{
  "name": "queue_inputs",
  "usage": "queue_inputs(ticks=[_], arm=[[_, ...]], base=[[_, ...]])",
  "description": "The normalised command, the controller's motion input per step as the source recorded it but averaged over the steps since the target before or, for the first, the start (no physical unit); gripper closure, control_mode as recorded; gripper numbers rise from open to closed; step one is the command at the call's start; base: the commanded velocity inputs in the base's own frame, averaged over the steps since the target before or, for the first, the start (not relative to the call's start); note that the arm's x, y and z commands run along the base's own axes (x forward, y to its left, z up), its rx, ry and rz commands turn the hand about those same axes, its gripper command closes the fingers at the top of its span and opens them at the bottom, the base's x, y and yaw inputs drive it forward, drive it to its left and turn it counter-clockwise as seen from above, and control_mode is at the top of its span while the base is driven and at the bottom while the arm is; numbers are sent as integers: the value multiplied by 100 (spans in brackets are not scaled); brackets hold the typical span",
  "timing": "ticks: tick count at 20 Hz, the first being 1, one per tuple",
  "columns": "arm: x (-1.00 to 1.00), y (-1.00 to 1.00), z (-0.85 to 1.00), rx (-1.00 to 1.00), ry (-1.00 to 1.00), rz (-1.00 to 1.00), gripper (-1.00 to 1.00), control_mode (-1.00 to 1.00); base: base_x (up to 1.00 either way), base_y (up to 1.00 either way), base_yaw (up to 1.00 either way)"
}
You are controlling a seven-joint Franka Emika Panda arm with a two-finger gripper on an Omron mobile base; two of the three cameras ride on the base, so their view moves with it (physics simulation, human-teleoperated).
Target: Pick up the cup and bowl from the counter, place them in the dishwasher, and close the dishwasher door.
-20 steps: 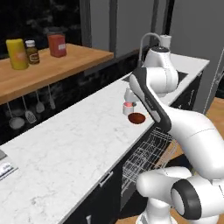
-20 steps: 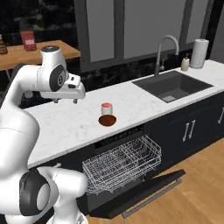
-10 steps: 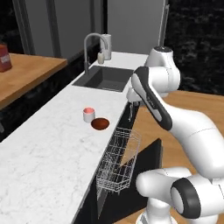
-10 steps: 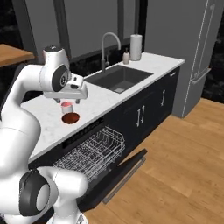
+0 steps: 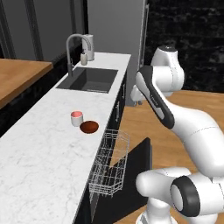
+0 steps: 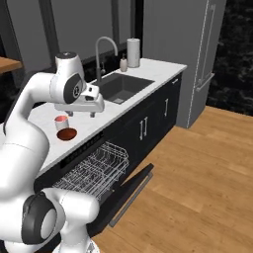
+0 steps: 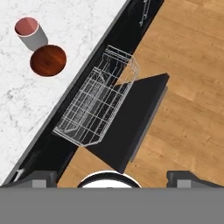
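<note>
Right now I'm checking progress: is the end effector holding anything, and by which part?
Nothing. The end effector is open; cup and bowl sit on the counter.

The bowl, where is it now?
The bowl sits on the white counter near its front edge, right beside the cup, above the pulled-out rack.

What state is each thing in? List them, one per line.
Cup: upright on the counter, empty.
Bowl: on the counter beside the cup, empty.
Dishwasher door: open, folded down.
Rack: pulled out, empty.
Tool: open, holding nothing, above the counter edge.
Tap: not running.
</note>
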Motion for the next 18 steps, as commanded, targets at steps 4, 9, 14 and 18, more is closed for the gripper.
queue_inputs(ticks=[4,9,14,18], arm=[[0,0,0,0,0,0,-100,100],[0,2,0,0,0,0,-100,-100],[0,3,0,0,0,-1,-100,-100],[0,6,-10,7,0,-2,-100,-100]], base=[[0,53,-8],[0,21,-3],[0,0,0],[0,0,0]])
